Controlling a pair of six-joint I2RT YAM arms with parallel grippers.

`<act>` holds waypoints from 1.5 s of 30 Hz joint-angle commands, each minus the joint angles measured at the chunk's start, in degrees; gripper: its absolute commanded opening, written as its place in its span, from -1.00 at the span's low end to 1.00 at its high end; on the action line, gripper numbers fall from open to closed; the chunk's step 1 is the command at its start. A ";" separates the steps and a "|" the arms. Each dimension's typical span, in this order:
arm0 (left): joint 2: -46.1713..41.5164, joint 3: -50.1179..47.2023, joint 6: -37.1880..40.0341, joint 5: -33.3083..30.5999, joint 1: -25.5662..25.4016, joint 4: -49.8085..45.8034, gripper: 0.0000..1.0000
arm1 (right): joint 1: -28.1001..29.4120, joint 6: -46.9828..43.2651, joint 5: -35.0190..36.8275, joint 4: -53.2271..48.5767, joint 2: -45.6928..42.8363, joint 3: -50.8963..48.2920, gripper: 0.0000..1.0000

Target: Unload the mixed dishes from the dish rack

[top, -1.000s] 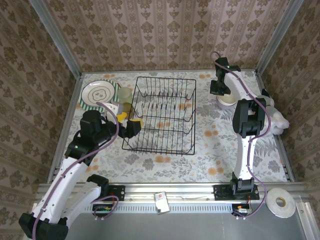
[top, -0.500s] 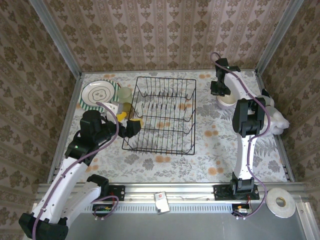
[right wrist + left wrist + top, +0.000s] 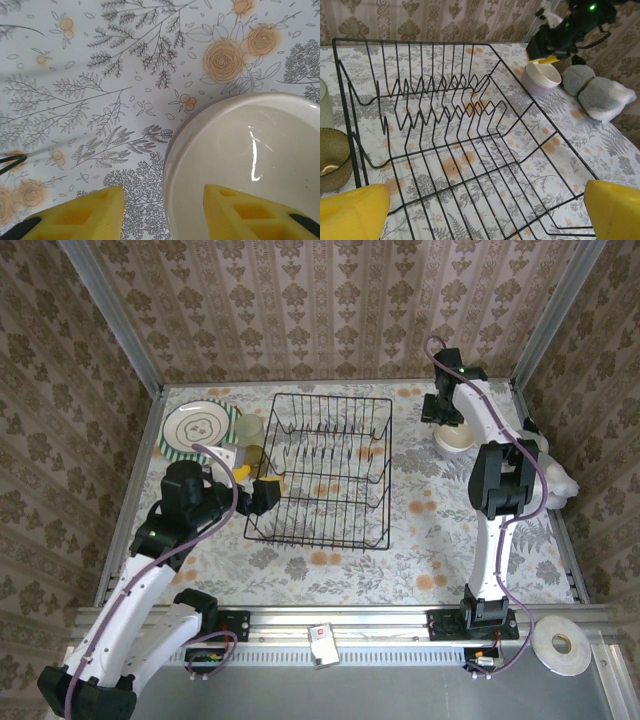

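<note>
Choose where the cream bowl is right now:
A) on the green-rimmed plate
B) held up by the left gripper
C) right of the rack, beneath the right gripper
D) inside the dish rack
C: the cream bowl is to the right of the dish rack, and the right gripper is opening above the bowl's rim.

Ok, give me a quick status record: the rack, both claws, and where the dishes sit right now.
dish rack: no dishes in its slots
cream bowl: on the table, right of the rack
left claw: open, at the rack's left edge
right claw: partly open and still opening, above the bowl's rim
green-rimmed plate: on the table, far left corner
tumbler, amber cup: on the table, left of the rack
soft toy: beside the bowl, right side
</note>
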 commanded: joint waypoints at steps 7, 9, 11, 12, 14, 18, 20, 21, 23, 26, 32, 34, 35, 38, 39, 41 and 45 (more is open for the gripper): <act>5.02 6.43 -0.06 -10.78 1.42 -11.92 1.00 | 2.69 3.09 -3.38 1.37 -16.45 -6.31 0.33; 7.33 7.54 -0.84 -11.39 3.12 -14.73 1.00 | 3.77 3.82 -5.48 2.53 -20.86 -10.33 0.47; 9.41 8.07 -1.51 -9.62 4.94 -16.38 1.00 | 4.85 4.59 -8.63 3.35 -24.76 -14.74 0.55; 10.53 8.17 -1.73 -8.77 5.52 -17.02 1.00 | 5.63 4.95 -10.27 3.50 -26.52 -16.77 0.58; 13.24 8.90 -1.72 -8.92 5.96 -19.35 1.00 | 7.84 5.10 -11.64 3.59 -29.25 -20.91 0.61; 18.86 9.77 -1.38 -9.35 5.95 -22.76 0.88 | 12.02 6.32 -14.55 4.38 -33.22 -27.57 0.64; 21.01 10.08 -1.22 -9.17 5.88 -23.17 0.76 | 13.82 6.97 -14.57 4.80 -33.79 -30.01 0.63; 21.89 10.08 -1.47 -9.14 5.82 -23.17 0.71 | 14.54 7.06 -14.34 5.14 -33.77 -31.34 0.63; 23.59 10.12 -1.85 -9.63 5.68 -23.14 0.62 | 15.19 7.72 -14.46 6.27 -33.07 -33.61 0.63; 26.32 10.92 -2.13 -9.93 5.28 -23.21 0.47 | 15.98 8.48 -15.23 7.79 -31.31 -36.06 0.54; 29.81 11.44 -2.35 -10.19 3.12 -21.78 0.21 | 17.44 9.83 -16.58 11.63 -28.69 -38.40 0.21; 30.95 11.53 -2.61 -10.28 2.37 -21.34 0.10 | 18.23 9.95 -16.53 11.87 -27.54 -38.12 0.08; 31.49 11.56 -2.77 -10.29 2.02 -21.14 0.04 | 18.66 9.94 -16.02 12.01 -26.88 -38.03 0.03; 32.77 11.63 -3.45 -10.61 0.96 -20.70 -0.10 | 18.85 10.31 -15.77 12.68 -25.28 -38.27 -0.18; 33.11 11.78 -3.66 -10.80 0.67 -20.61 -0.14 | 18.85 10.34 -15.51 12.89 -24.93 -38.44 -0.25; 33.47 11.62 -4.16 -10.82 -0.08 -19.97 -0.24 | 18.86 10.48 -14.57 13.25 -24.69 -38.70 -0.44; 34.34 11.76 -6.01 -10.59 -1.59 -18.44 -0.62 | 18.44 10.21 -12.90 13.19 -24.56 -37.75 -0.75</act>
